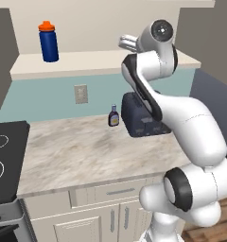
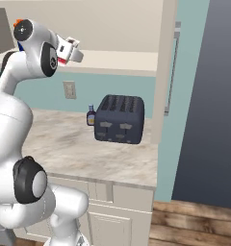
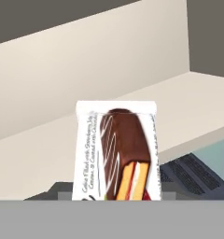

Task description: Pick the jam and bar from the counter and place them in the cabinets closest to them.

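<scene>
The bar [image 3: 116, 154], a white wrapper picturing a chocolate-coated layered bar, stands upright in the hand view. My gripper [image 2: 70, 48] is shut on it. The hand is raised to the level of the cabinets' open shelf [image 1: 87, 64] and points at its pale ledge [image 3: 34, 158] and back wall. From the left base view the gripper [image 1: 126, 42] hangs just in front of the ledge's right part, above the counter [image 1: 87, 146]. The bar shows there as a white sliver. The jam is out of view.
A blue bottle with an orange cap [image 1: 48, 41] stands on the shelf's left end. On the counter sit a dark toaster [image 2: 120, 118] and a small brown bottle [image 2: 91, 116] against the wall. A black stove [image 1: 4, 156] adjoins the counter's left. A cream side panel [image 2: 165, 72] bounds the right.
</scene>
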Robot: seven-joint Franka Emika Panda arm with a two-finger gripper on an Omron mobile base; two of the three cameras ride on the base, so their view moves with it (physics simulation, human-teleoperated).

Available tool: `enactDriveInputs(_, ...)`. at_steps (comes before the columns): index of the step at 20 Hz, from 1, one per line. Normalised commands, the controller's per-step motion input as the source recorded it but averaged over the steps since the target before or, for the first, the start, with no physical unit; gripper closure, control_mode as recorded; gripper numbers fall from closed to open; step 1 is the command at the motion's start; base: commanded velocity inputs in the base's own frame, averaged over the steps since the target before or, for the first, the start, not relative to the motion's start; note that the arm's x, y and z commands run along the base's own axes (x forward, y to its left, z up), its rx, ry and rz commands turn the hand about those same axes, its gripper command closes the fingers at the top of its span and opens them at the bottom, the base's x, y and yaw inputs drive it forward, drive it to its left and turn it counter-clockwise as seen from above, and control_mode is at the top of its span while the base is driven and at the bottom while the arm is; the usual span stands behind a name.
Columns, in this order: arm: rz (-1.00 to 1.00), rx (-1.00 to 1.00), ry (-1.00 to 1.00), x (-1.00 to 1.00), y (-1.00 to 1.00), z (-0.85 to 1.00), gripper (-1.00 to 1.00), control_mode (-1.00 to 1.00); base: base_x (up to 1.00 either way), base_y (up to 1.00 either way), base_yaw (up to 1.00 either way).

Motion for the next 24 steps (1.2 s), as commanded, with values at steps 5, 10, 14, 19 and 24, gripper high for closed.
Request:
enactDriveInputs(5, 0.00, 0.00, -0.03, 0.53, -0.02, 0.00, 1.00, -1.00, 0.00, 0.00, 0.00)
enactDriveInputs(10, 0.00, 0.00, -0.01, 0.60, -0.01, 0.00, 1.00, -1.00, 0.00, 0.00, 0.00)
enactDriveInputs(14, 0.00, 0.00, 0.00, 0.65, -0.01, 0.00, 1.00, -1.00, 0.00, 0.00, 0.00)
enactDriveInputs(19, 0.00, 0.00, 0.00, 0.67, 0.00, 0.00, 1.00, -1.00, 0.00, 0.00, 0.00)
enactDriveInputs(24, 0.00, 0.00, 0.00, 0.65, 0.00, 0.00, 1.00, -1.00, 0.00, 0.00, 0.00)
